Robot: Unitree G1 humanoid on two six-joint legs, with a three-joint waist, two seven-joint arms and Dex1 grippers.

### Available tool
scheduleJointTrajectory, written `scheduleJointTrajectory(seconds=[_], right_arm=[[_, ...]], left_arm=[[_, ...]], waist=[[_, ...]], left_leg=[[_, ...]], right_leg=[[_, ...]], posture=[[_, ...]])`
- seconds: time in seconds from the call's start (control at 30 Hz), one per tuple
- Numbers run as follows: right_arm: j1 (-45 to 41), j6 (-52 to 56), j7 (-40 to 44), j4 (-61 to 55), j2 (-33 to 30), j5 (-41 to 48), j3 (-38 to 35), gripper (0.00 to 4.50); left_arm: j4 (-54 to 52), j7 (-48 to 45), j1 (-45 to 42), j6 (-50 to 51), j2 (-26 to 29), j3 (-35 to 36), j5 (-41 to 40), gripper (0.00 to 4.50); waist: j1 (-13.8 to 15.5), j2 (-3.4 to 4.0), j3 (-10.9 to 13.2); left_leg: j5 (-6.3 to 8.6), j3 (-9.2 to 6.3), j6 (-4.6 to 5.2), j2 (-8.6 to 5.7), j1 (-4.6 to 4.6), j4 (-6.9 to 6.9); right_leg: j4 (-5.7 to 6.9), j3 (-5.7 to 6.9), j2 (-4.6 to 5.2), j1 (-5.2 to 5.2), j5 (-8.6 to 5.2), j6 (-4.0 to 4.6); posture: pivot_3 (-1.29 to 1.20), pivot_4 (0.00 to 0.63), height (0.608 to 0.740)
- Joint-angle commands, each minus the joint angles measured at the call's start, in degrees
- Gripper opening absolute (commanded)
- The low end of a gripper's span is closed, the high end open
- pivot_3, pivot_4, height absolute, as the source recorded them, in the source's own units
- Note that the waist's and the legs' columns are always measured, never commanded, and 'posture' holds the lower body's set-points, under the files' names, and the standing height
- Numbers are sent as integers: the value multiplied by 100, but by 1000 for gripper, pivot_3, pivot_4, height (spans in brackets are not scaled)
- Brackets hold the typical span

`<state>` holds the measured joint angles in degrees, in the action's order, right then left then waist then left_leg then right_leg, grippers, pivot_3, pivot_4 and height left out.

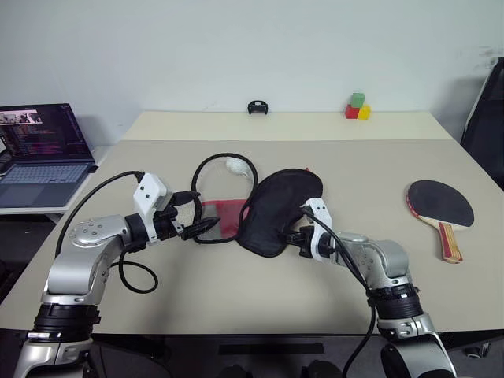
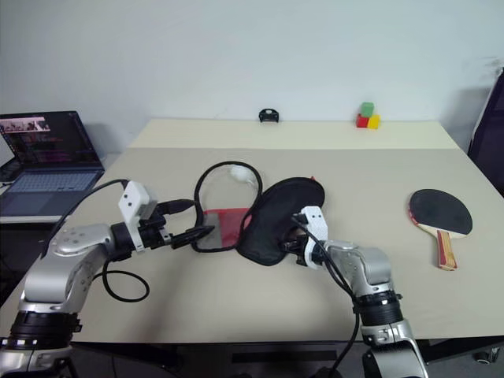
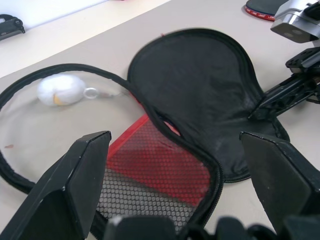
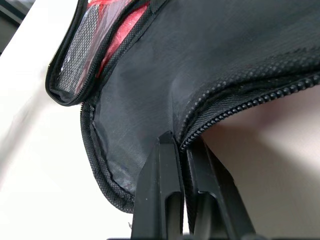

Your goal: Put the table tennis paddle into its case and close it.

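The case (image 1: 277, 211) lies unzipped at the table's middle, its black flap opened out to the right of a red mesh panel (image 1: 224, 216). A small white ball (image 1: 236, 165) on a cord rests inside the zip loop behind it. My right gripper (image 4: 181, 142) is shut on the flap's zip edge at its near right side, also visible from the head (image 1: 294, 235). My left gripper (image 3: 175, 140) is open, just left of the red panel (image 3: 160, 165), touching nothing. The table tennis paddle (image 1: 439, 203) lies black face up at the far right, its striped handle toward me.
A laptop (image 1: 43, 153) stands open on a side table to the left. Coloured blocks (image 1: 357, 107) and a small black object (image 1: 257, 107) sit at the table's far edge. A dark chair (image 1: 488, 118) is at the right.
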<state>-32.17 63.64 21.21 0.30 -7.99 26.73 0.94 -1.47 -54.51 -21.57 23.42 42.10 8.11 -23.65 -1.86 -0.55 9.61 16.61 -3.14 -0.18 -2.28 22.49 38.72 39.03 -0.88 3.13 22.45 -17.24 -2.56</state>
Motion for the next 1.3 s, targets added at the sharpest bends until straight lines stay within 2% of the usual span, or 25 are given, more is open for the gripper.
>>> scheduleJointTrajectory(seconds=[0.03, 0.7, 1.0, 1.3], right_arm=[[75, 203, 8, -426, -90, 201, -198, 30], [876, 1324, 609, -1596, -1716, 881, -501, 30], [820, 1234, 989, -1377, -2481, 903, -541, 30], [478, 726, 1501, -455, -3191, 645, -446, 30]], left_arm=[[-141, -8, -20, -83, 14, 5, 6, 4500], [-152, -93, -90, -54, -33, -275, 89, 4500], [-182, -232, -198, -42, -86, -462, 91, 4500], [-24, -314, -590, -108, -333, -823, 185, 4500]], waist=[[0, 0, 0], [17, -1, 0], [22, -3, 1], [36, -8, 4]], left_leg=[[0, 0, 0, 0, 0, 0], [1, -3, 2, -2, 3, 0], [1, -3, 3, -1, 4, 1], [1, -3, 4, -2, 5, 4]], right_leg=[[0, -1, 0, 0, 0, 0], [-5, 2, 1, -6, 0, -1], [-7, 4, 1, -9, -1, -1], [-7, 5, 2, -12, 0, -1]], posture=[[0, 150, 740], [0, 150, 740], [0, 150, 740], [0, 150, 740]])
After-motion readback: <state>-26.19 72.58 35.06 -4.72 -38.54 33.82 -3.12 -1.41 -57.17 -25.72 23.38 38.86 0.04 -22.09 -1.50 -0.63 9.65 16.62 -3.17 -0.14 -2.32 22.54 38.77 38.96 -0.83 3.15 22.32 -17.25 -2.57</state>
